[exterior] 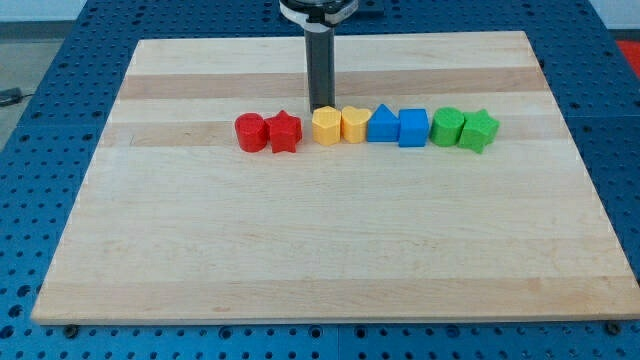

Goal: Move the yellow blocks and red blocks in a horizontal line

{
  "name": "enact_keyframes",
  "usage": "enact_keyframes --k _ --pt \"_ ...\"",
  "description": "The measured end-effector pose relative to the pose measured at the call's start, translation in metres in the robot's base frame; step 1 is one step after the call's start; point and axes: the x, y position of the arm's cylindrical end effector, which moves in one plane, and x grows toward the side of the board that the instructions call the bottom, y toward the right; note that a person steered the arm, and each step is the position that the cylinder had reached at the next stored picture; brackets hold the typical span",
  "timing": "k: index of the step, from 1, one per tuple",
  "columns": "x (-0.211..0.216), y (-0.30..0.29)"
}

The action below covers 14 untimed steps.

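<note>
A red round block (250, 132) and a red star block (285, 131) sit side by side, touching, left of centre. Across a small gap stand a yellow hexagon block (326, 126) and a yellow heart block (354, 124), touching each other. All lie in one row across the board. My tip (321, 106) is just above the yellow hexagon block, at its top edge, on the side toward the view's top.
The same row continues to the view's right with a blue triangle block (383, 124), a blue block (413, 128), a green round block (447, 127) and a green star block (479, 130). The wooden board (320, 250) lies on a blue perforated table.
</note>
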Motion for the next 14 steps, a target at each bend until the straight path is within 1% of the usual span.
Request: enact_keyframes --k 2,3,4,5,7,8,10,11,12,14 --pt "-0.003 0.000" --pt "-0.015 0.008" --pt "-0.015 0.034" --pt "-0.004 0.045" --pt "0.011 0.043" --pt "0.010 0.038" --pt "0.002 0.047" --pt "-0.004 0.019" --pt "-0.004 -0.021" --pt "0.002 -0.121"
